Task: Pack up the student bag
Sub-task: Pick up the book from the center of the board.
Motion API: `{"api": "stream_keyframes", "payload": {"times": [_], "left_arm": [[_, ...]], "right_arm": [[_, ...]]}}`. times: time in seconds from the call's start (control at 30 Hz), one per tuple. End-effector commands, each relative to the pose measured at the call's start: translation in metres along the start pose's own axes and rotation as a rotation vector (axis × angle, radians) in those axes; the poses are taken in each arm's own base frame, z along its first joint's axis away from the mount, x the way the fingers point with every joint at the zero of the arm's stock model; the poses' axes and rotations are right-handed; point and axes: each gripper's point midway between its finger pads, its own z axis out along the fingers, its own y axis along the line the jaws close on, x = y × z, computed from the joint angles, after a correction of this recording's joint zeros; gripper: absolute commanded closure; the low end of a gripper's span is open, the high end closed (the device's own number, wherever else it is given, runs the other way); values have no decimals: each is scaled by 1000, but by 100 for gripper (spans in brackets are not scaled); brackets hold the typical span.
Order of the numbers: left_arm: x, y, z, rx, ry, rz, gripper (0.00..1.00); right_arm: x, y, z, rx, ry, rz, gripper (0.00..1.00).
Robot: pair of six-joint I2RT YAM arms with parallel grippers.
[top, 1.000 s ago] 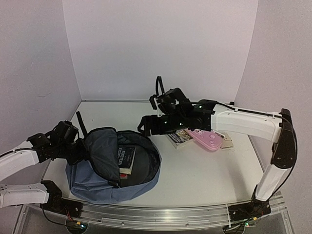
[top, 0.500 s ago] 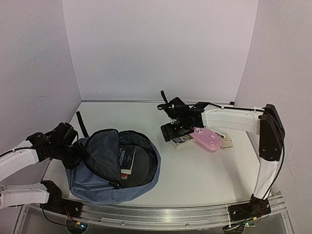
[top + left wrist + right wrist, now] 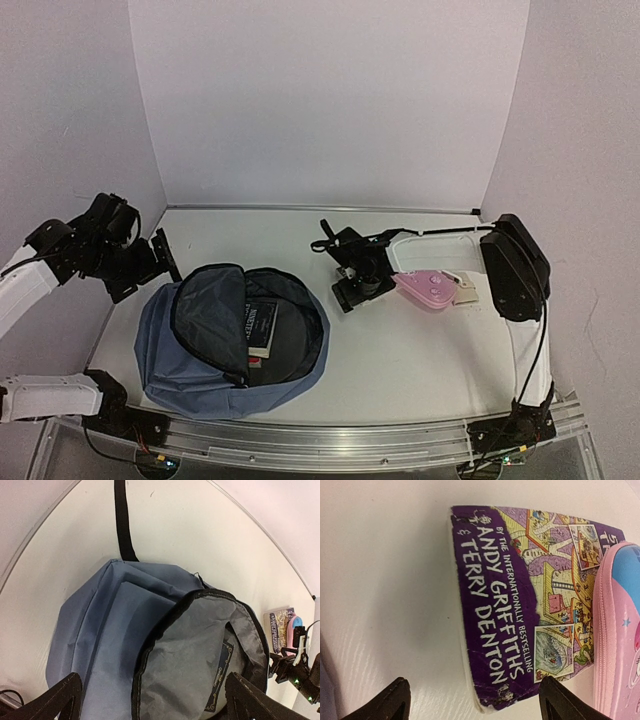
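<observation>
The student bag [image 3: 190,345] lies open at the front left, slate blue with grey lining [image 3: 200,650]. A dark blue book [image 3: 260,325] lies inside it. My left gripper [image 3: 140,268] hangs open above and left of the bag, holding nothing; the wrist view looks down on the bag's mouth between its fingertips [image 3: 62,695]. My right gripper [image 3: 350,285] is open, low over a purple paperback [image 3: 520,595] on the table, its fingers either side of the book's end. In the top view that book is mostly hidden under the gripper.
A pink pencil case [image 3: 430,290] lies against the paperback's right side, also in the right wrist view [image 3: 620,630]. A small beige item [image 3: 466,290] sits just right of it. The bag's black strap [image 3: 122,520] trails toward the back left wall.
My left gripper opened, let go of the bag's rim and pulled up and back to the left. My right gripper swung right from near the bag and came down over the purple paperback.
</observation>
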Motion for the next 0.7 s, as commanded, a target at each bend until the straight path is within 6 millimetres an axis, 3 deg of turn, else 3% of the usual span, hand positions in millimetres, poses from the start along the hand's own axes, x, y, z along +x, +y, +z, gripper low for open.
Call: {"api": "stream_keyframes", "payload": {"times": [0.0, 0.1, 0.27, 0.43, 0.6, 0.67], "left_arm": [[-42, -22, 17, 43, -21, 142, 0], [-70, -40, 27, 132, -60, 194, 0], [-103, -72, 30, 239, -146, 302, 0], [-110, -76, 41, 262, -225, 365, 1], [-104, -73, 46, 264, -201, 389, 1], [-100, -73, 51, 265, -180, 387, 1]], "right_arm": [[-13, -15, 8, 68, -17, -1, 12], [-14, -19, 17, 90, -8, -6, 13], [-11, -31, 31, 100, 20, 46, 32], [1, -35, 38, 117, 47, 58, 42], [17, -30, 52, 113, 92, 48, 37], [21, -34, 55, 140, 96, 45, 41]]}}
